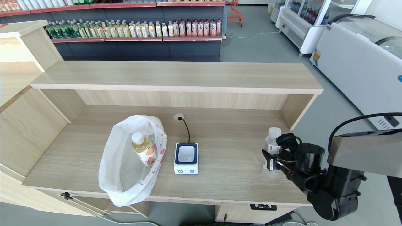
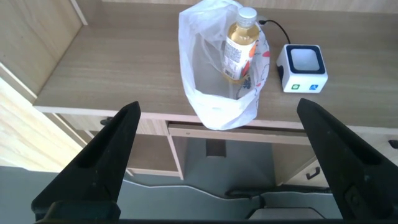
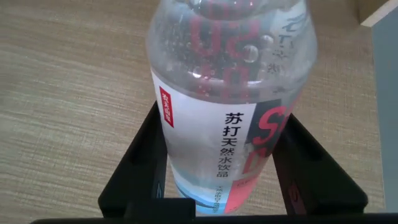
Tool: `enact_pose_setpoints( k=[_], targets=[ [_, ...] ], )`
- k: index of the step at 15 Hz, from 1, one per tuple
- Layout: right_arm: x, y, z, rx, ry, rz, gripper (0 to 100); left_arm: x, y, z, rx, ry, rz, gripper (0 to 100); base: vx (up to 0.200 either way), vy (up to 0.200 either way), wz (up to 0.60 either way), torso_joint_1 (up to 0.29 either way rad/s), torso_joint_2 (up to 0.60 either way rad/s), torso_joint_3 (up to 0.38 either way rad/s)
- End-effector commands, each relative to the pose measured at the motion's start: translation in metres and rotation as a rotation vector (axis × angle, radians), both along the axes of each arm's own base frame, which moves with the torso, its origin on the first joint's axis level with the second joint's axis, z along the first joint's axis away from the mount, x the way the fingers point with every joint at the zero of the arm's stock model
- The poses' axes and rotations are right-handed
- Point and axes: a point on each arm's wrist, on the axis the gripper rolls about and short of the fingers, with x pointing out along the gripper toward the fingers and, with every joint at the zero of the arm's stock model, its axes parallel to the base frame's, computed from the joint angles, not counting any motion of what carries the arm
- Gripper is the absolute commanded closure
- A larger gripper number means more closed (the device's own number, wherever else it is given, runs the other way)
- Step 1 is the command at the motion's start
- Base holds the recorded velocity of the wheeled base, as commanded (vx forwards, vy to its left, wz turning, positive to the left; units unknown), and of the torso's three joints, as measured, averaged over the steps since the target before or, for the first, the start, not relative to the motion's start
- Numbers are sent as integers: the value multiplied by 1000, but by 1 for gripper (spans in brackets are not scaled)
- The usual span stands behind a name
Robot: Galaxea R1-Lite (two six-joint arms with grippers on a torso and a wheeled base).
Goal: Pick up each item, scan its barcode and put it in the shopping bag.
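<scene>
A clear water bottle (image 1: 272,141) with a white cap stands upright near the right end of the wooden counter (image 1: 226,163). My right gripper (image 1: 270,158) is shut on the bottle (image 3: 230,93), its black fingers (image 3: 140,168) pressed against both sides of the label. A white shopping bag (image 1: 125,169) stands open on the left of the counter with a yellow tea bottle (image 1: 143,150) upright inside it. The white scanner (image 1: 186,158) sits just right of the bag. My left gripper (image 2: 219,107) is open and holds nothing, out in front of the counter's edge, facing the bag (image 2: 211,68) and scanner (image 2: 303,67).
A raised wooden ledge (image 1: 176,77) runs along the back of the counter, with side walls at both ends. The scanner's black cable (image 1: 187,128) leads to a hole in the counter. Drink shelves (image 1: 135,29) and freezers (image 1: 355,53) stand beyond.
</scene>
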Motion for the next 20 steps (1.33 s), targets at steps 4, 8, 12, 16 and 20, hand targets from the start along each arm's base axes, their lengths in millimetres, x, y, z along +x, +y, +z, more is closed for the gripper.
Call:
enact_pose_setpoints(
  k=[4, 8, 12, 16, 20],
  targets=[
    [-28, 7, 79, 312, -76, 359, 100, 0, 0, 0, 0, 0, 0, 0, 0, 0, 0, 0, 0, 0],
    [-77, 16, 127, 451, 58, 804, 100, 0, 0, 0, 0, 0, 0, 0, 0, 0, 0, 0, 0, 0],
    [-100, 14, 143, 459, 76, 1062, 100, 0, 0, 0, 0, 0, 0, 0, 0, 0, 0, 0, 0, 0],
    [-117, 6, 149, 343, -9, 1254, 100, 0, 0, 0, 0, 0, 0, 0, 0, 0, 0, 0, 0, 0],
    [-119, 5, 148, 189, -158, 1276, 100, 0, 0, 0, 0, 0, 0, 0, 0, 0, 0, 0, 0, 0]
  ],
)
